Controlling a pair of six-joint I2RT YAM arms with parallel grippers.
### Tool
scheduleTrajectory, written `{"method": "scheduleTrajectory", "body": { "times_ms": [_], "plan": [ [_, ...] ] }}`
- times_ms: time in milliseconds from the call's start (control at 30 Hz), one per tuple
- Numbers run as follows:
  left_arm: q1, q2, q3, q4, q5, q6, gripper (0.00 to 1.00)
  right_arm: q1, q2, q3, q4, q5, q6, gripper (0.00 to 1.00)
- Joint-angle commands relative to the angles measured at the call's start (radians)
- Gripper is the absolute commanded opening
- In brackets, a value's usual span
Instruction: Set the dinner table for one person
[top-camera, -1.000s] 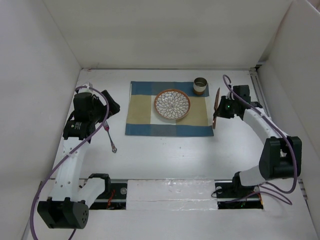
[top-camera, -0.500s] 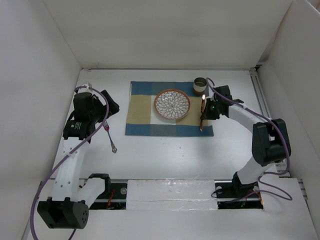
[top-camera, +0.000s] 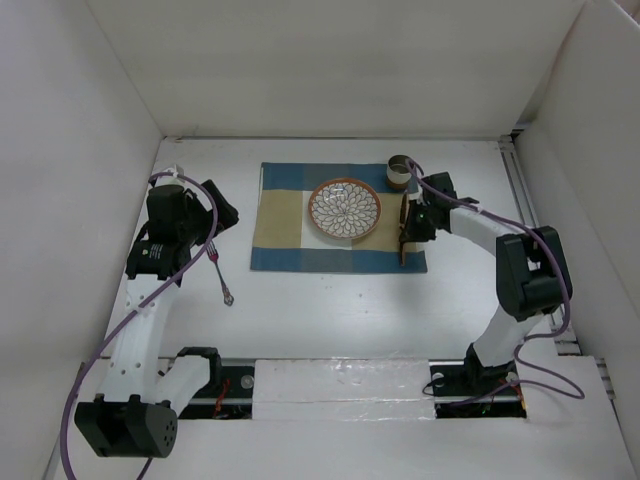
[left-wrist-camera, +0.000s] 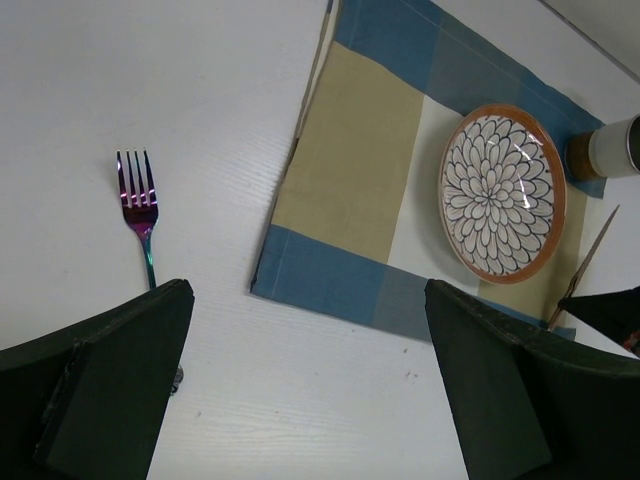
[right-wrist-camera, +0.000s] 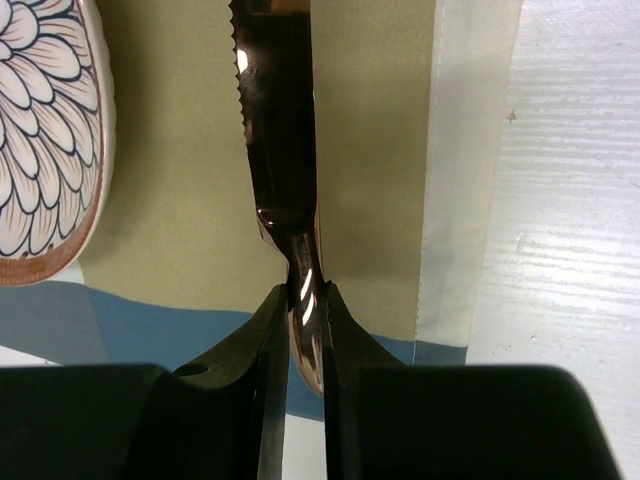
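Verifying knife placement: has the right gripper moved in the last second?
Yes. The right gripper, shut on the copper serrated knife, moved left, from right of the blue-and-tan checked cloth placemat to over its right edge.

**Right wrist view.** The knife (right-wrist-camera: 280, 130) runs off the top edge, so I cannot see its tip. Its handle vanishes between the fingers of the right gripper (right-wrist-camera: 302, 305) at bottom centre. The plate (right-wrist-camera: 45, 130) is cropped at the left edge.

**Left wrist view.** The lower handle of the fork (left-wrist-camera: 138, 205) passes behind the left gripper (left-wrist-camera: 308, 295) at lower left. The cup (left-wrist-camera: 618, 147) is cut off at the right edge.
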Motion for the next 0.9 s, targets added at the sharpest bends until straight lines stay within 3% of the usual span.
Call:
{"method": "scheduleTrajectory", "body": {
  "times_ms": [0,233,367,500,533,567,600,733,867],
  "plan": [
    [-0.005,-0.014,0.000,0.023,-0.013,0.005,1.00,-0.003,0.034,0.060,0.055,0.003,-0.005,0.00],
    [-0.005,-0.014,0.000,0.023,-0.013,0.005,1.00,-0.012,0.068,0.060,0.075,-0.017,-0.005,0.00],
    [-0.005,-0.014,0.000,0.023,-0.022,0.005,1.00,-0.012,0.068,0.060,0.075,-0.017,-0.005,0.05],
    [-0.005,-0.014,0.000,0.023,-0.033,0.005,1.00,-0.012,0.043,0.060,0.075,-0.017,0.004,0.36],
    [-0.005,-0.014,0.000,0.023,-0.043,-0.004,1.00,-0.012,0.016,0.060,0.075,-0.017,0.004,0.61],
    [-0.005,-0.014,0.000,0.023,-0.057,-0.004,1.00,-0.003,0.002,0.048,0.075,-0.017,0.004,0.75],
    [-0.005,-0.014,0.000,0.023,-0.057,-0.004,1.00,-0.003,-0.014,0.048,0.075,-0.017,0.004,1.00],
    [-0.005,-0.005,0.011,0.000,-0.123,-0.022,1.00,0.009,-0.124,0.017,0.065,-0.015,0.004,1.00],
    [-0.005,-0.015,0.022,-0.042,-0.255,-0.094,1.00,0.093,-0.270,0.026,-0.015,0.150,-0.005,1.00]
  ]
}}
